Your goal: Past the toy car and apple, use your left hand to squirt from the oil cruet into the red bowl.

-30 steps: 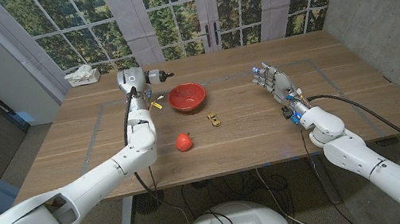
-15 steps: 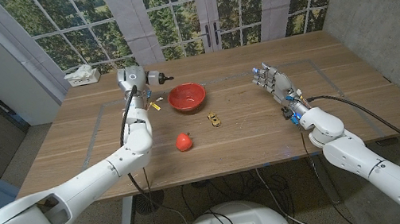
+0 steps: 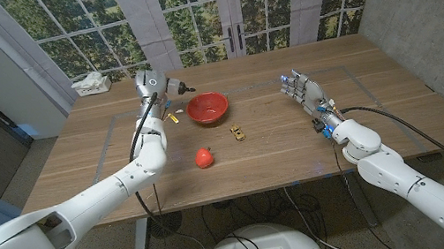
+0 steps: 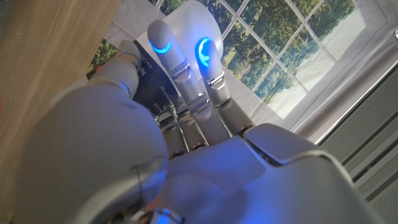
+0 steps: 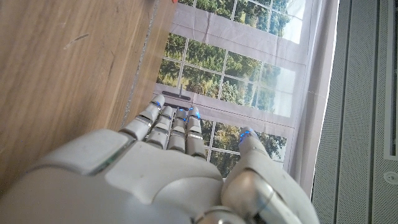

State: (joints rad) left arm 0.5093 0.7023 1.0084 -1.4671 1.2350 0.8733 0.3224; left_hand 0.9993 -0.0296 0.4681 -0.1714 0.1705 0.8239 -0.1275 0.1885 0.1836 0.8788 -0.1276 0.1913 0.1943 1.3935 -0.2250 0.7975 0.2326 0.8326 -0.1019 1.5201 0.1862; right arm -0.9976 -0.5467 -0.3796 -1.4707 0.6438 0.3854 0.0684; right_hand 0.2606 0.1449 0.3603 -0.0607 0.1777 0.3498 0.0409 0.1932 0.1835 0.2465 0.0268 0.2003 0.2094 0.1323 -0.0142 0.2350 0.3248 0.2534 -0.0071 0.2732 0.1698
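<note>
Head view: no readable writing on oil cruet (image 3: pixel 173 85).

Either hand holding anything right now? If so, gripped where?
Left hand holds the oil cruet by its body, spout toward the red bowl. Right hand holds nothing.

A wooden surface (image 3: pixel 279 147) stands before tall paned windows (image 3: pixel 195 8) at the far side, with green trees outside and pale curtains (image 3: pixel 143 21) hanging between the panes. A grey concrete wall (image 3: pixel 428 11) rises on the right, a dark wall on the left. A tissue box (image 3: pixel 91 83) sits at the far left corner. Daylight is soft and even
</note>
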